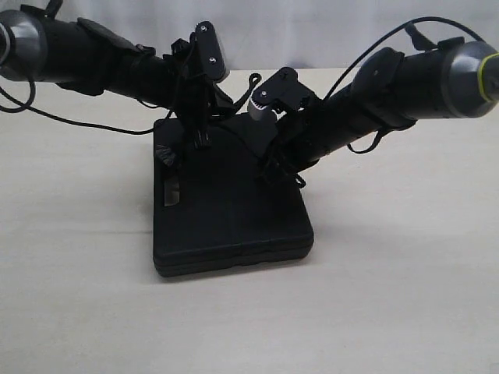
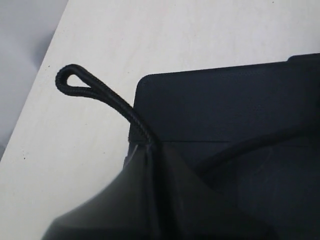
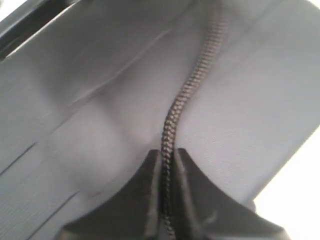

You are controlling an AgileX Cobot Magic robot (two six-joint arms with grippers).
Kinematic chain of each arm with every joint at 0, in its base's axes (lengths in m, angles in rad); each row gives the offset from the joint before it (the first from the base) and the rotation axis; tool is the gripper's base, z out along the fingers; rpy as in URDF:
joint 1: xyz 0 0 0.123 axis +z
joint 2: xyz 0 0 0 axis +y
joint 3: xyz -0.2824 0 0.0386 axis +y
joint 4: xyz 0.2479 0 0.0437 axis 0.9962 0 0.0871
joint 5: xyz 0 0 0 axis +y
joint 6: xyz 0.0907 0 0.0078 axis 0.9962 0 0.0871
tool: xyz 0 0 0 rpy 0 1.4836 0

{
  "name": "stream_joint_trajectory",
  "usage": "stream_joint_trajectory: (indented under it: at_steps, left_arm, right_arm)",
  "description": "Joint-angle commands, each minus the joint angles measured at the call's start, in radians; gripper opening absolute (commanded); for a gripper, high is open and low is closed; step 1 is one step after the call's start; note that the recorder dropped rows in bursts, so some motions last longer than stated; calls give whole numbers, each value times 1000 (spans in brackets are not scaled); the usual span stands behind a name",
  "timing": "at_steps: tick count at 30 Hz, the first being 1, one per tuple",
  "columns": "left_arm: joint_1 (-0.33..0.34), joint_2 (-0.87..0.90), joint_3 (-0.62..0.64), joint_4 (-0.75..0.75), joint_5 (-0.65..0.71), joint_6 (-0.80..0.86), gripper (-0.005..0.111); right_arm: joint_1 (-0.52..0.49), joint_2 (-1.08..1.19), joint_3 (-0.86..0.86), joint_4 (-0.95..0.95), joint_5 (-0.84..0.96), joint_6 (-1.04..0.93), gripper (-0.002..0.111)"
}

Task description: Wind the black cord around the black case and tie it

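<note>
The case (image 1: 234, 222) is lying flat in the middle of the desk (image 1: 405, 304), with its slot (image 1: 170, 195) facing the left side of the exterior view. Both arms are reaching in over its far half, one from each side. Their tips are hanging near each other just above the lid.

The left pincer (image 2: 150, 149) is pressing fully closed on the cord (image 2: 125, 107), close to a corner of the case. From between its fingers the cord is rising and curling into a small closed loop. That loop is hanging out past the case edge, over bare desk. A second dark strand is running from the same fingers across the lid, but it is too blurred to follow far.

The right pincer (image 3: 167, 155) is likewise clamping tight on the cord, with no gap showing between its fingers. In the right wrist view the braided strand is curving out from the fingertips across the case's surface. Where it ends is out of sight.
</note>
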State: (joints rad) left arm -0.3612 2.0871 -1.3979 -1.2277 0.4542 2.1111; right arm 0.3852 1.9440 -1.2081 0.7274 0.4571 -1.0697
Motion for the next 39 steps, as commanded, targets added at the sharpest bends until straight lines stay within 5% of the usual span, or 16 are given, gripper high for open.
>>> stream_joint_trajectory:
  at_steps: [1, 5, 13, 18, 22, 36, 39]
  left_arm:
    - [-3, -9, 2, 2, 30, 30, 0]
    - [0, -39, 2, -38, 32, 1, 0]
    - [7, -83, 2, -39, 76, -97, 0]
    - [13, -83, 2, -132, 200, -92, 0]
    - [41, -83, 2, -174, 321, -91, 0]
    - [138, -81, 2, -171, 519, -74, 0]
    - [138, -81, 2, -165, 528, -72, 0]
  right_arm:
    - [-4, -8, 5, -12, -42, 20, 26]
    - [-4, -27, 5, -69, -4, 41, 48]
    - [-4, -164, 5, -144, -4, 255, 47]
    - [-4, -144, 113, -37, -406, 453, 47]
    - [-23, -124, 118, 0, -440, 465, 47]
    - [-36, -137, 106, 47, -420, 483, 4]
    - [-36, -130, 102, 33, -432, 404, 4]
